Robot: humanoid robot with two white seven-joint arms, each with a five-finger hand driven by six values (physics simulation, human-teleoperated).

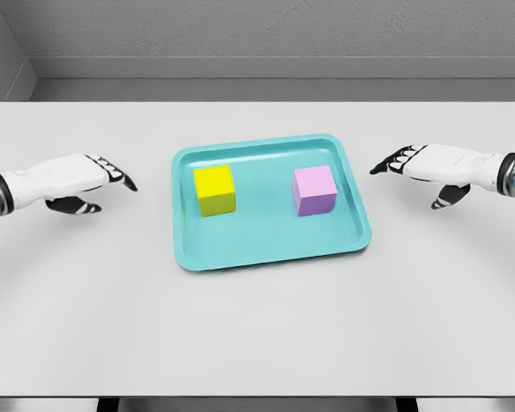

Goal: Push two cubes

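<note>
The yellow cube (215, 190) and pink cube (314, 190) are sitting apart on the blue tray (266, 249), between the left hand (77, 178) and right hand (429, 165), both hovering with flat, empty fingers

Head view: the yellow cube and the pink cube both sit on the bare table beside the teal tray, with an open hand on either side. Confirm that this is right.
Not quite. In the head view the yellow cube and the pink cube sit inside the teal tray, not on the table beside it. The rest holds: the left hand and right hand are open on either side, outside the tray.
</note>
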